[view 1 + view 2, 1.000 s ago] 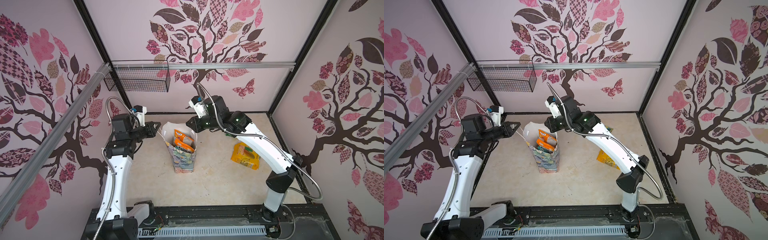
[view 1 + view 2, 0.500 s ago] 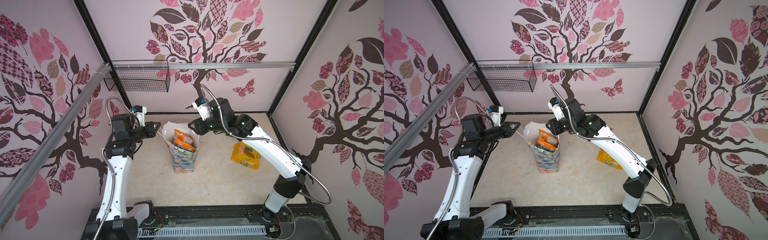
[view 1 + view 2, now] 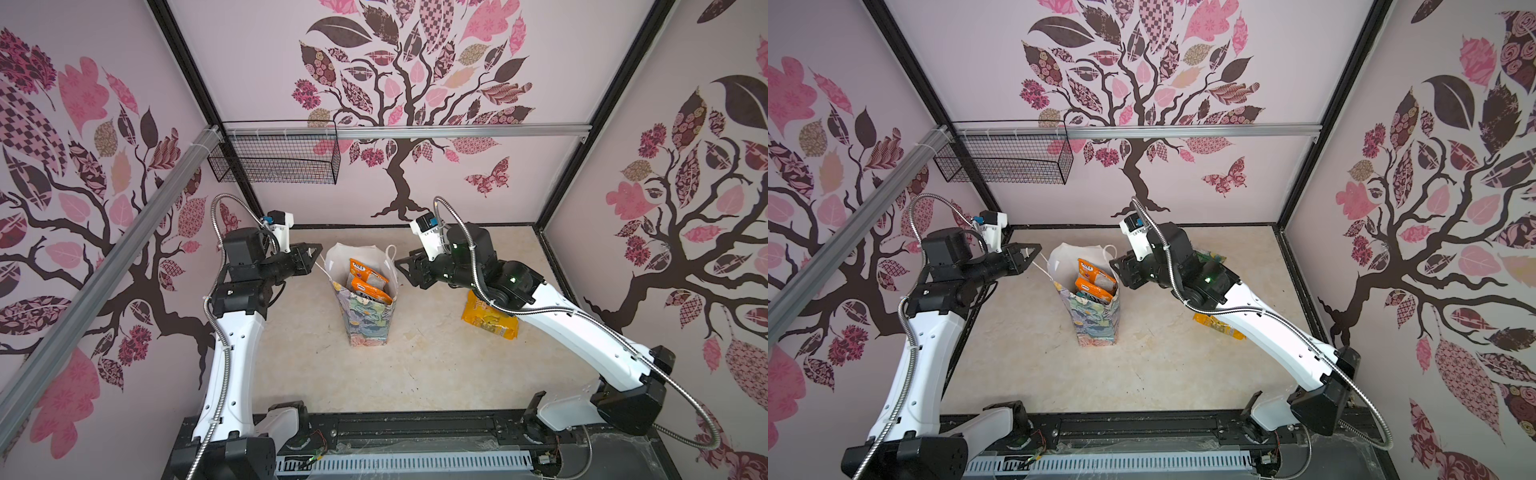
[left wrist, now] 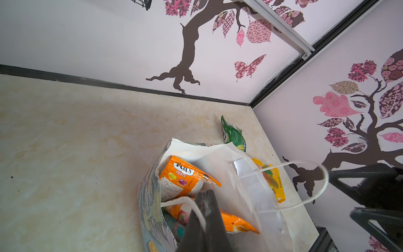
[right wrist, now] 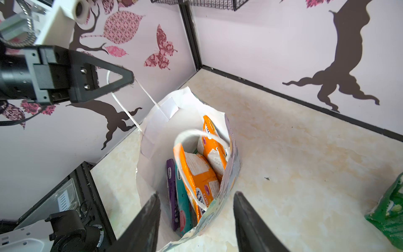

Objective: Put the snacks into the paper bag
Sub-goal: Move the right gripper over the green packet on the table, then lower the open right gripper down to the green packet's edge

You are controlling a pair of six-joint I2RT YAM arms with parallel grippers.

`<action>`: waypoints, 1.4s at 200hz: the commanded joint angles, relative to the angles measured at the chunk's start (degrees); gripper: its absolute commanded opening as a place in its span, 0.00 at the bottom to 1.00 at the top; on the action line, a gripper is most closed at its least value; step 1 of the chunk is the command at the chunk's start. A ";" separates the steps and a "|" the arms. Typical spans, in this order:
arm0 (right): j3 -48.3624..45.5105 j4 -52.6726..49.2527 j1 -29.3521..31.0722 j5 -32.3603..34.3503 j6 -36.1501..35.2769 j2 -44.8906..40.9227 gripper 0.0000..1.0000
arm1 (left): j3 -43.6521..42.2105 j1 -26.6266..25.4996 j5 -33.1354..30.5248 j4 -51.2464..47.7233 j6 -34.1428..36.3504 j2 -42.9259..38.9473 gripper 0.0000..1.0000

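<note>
Left gripper (image 3: 314,252) is clamped on the cord handle (image 5: 146,94) of the upright paper bag (image 3: 368,322); right gripper (image 3: 405,271) is held spread and empty beside its rim. 2 orange packets (image 4: 185,177) (1 lettered "FOX'S FRUITS") are seen inside, a yellow packet (image 3: 490,320) and a green packet (image 4: 233,134) on the table (image 3: 299,357).

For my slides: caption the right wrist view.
Open right gripper at the rim of the paper bag holding snacks; left gripper holds its handle taut; a green packet lies outside.
</note>
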 commanded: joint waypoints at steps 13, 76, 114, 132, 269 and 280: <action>0.48 5.60 -0.62 3.28 -0.42 -5.24 0.57 | -1.52 0.30 0.63 4.65 -0.11 -1.63 0.00; 0.19 6.62 -10.03 5.92 3.95 -8.12 0.63 | -0.99 0.46 1.34 4.27 -0.07 -2.11 0.00; 0.13 6.69 -18.53 5.47 4.07 -3.67 0.70 | -1.14 0.51 1.33 4.36 -0.16 -2.16 0.00; -1.54 7.74 -25.52 0.80 6.83 0.04 0.72 | -1.46 0.55 1.08 4.69 -0.11 -2.19 0.00; 7.89 0.78 -32.92 9.37 -0.88 30.71 0.84 | -1.21 0.72 0.00 4.08 0.38 -2.44 0.00; 8.05 0.70 -33.32 9.48 -1.14 31.59 0.84 | -1.47 0.73 0.01 4.41 0.16 -2.36 0.00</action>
